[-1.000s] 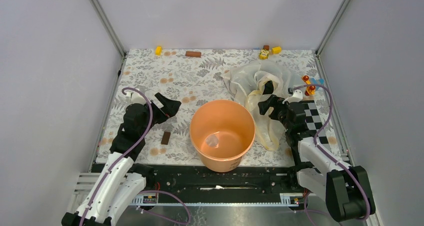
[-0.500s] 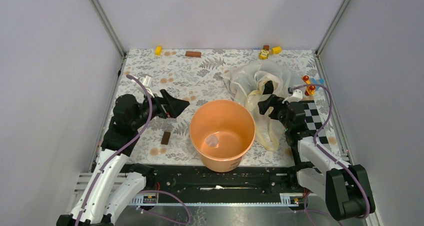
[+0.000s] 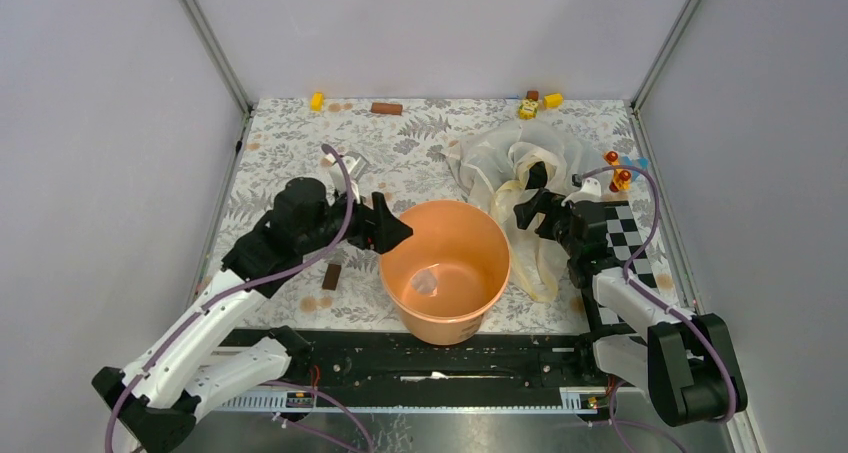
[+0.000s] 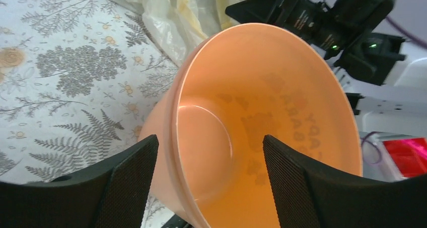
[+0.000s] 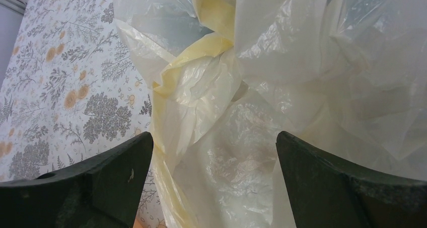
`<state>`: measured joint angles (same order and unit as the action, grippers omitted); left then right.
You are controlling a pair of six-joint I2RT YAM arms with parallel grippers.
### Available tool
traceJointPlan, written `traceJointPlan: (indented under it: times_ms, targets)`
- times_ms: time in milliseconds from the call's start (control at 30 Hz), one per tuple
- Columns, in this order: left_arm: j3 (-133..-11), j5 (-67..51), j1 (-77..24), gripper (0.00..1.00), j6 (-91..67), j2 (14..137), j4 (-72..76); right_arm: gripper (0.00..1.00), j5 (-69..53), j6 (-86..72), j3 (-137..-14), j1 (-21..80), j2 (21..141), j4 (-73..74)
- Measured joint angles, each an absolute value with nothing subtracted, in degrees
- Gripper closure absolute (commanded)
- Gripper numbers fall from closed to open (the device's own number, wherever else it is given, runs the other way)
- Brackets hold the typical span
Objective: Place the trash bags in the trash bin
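Note:
The peach-orange trash bin (image 3: 445, 323) stands upright at the table's near middle. My left gripper (image 3: 395, 228) is open at the bin's left rim. In the left wrist view its jaws (image 4: 210, 140) straddle that rim, one finger outside the wall (image 4: 282, 87) and one over the inside, with neither pad touching. My right gripper (image 3: 528, 195) is open to the right of the bin, over a crumpled cream-white translucent plastic bag (image 3: 500, 158). That bag (image 5: 262, 87) fills the right wrist view between the spread fingers (image 5: 214, 135). It is a trash bag.
A pale scrap (image 3: 427, 281) lies inside the bin. A small brown block (image 3: 331, 276) sits left of the bin. Yellow and brown blocks (image 3: 386, 108) and toys (image 3: 528, 108) line the far edge. A red-orange toy (image 3: 617, 173) and a checkered board (image 3: 625, 233) lie at the right. Grey walls enclose the table.
My left arm has swung right from the table's left side to the bin's left rim, and its jaws have narrowed slightly. The right arm has barely moved.

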<state>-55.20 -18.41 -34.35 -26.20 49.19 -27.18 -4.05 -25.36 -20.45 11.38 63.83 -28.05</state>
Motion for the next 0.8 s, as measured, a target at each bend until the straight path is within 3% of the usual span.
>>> traceJointPlan:
  times_ms: [100, 267, 367, 400, 500, 633, 800]
  targets:
    - [-56.03, -12.95, -38.61, 0.29, -25.15, 50.52, -28.8, 0.0, -4.05, -25.36, -20.71, 11.38, 64.16, -28.34]
    - [-58.37, -4.21, -43.97, 0.49, -23.22, 54.87, -31.33, 0.0, -4.05, -25.39, -20.73, 11.38, 64.29, -28.95]
    - [-60.29, 0.08, -45.71, 0.51, -21.93, 57.71, -33.04, 0.0, -4.03, -25.39, -20.73, 11.38, 64.36, -29.02]
    - [-61.19, 1.58, -46.33, 0.55, -21.34, 58.85, -33.8, 0.0, -4.03, -25.39, -20.73, 11.38, 64.47, -29.02]
    - [-63.68, 5.56, -47.72, 0.8, -19.46, 62.13, -35.35, 0.0, -4.03, -25.36, -20.73, 11.38, 64.77, -28.99]
    - [-66.08, 11.0, -48.1, 1.0, -17.1, 65.45, -37.36, 0.0, -4.03, -25.36, -20.75, 11.38, 64.84, -29.02]
    - [-69.97, 18.81, -48.23, 1.0, -15.05, 67.35, -39.31, 0.0, -4.01, -25.36, -20.78, 11.38, 64.84, -28.99]
